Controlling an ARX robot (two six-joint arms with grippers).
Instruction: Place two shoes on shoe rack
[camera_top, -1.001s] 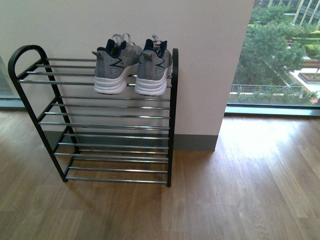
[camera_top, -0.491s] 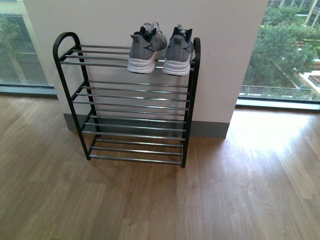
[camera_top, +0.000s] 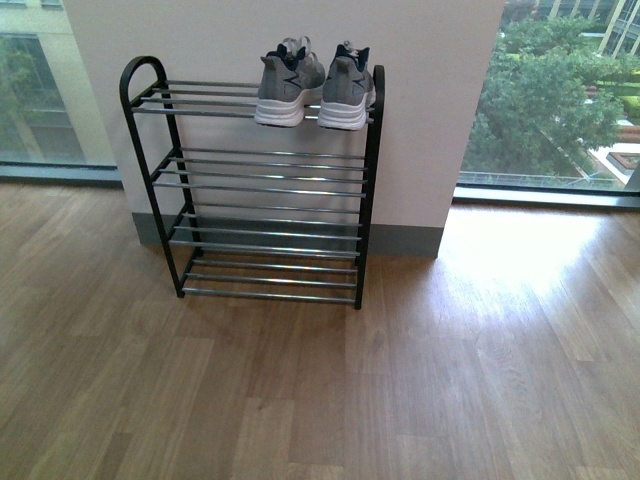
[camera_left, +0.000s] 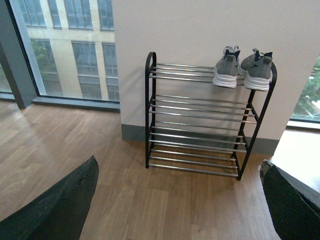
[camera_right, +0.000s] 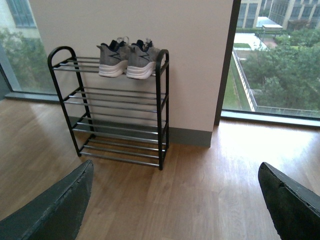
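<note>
Two grey sneakers with white soles, one shoe (camera_top: 286, 88) beside the other shoe (camera_top: 345, 92), stand side by side on the top tier of the black shoe rack (camera_top: 371, 190), at its right end, heels toward me. The pair shows again in the left wrist view as two shoes (camera_left: 242, 69) and in the right wrist view as two shoes (camera_right: 126, 60). My left gripper (camera_left: 182, 200) is open over bare floor, well short of the rack (camera_left: 149, 110). The right gripper (camera_right: 175, 205) is open too, holding nothing, away from the rack (camera_right: 161, 115). Neither arm appears in the front view.
The rack stands against a white wall pillar (camera_top: 430, 120) with a grey skirting. Floor-to-ceiling windows (camera_top: 560, 100) flank the pillar on both sides. Wooden plank floor (camera_top: 330, 390) stretches from the rack toward me.
The front view has pulled back from the rack: it and the shoes look smaller and sit higher in the frame. The shoes stay in the same spot on the top tier.
</note>
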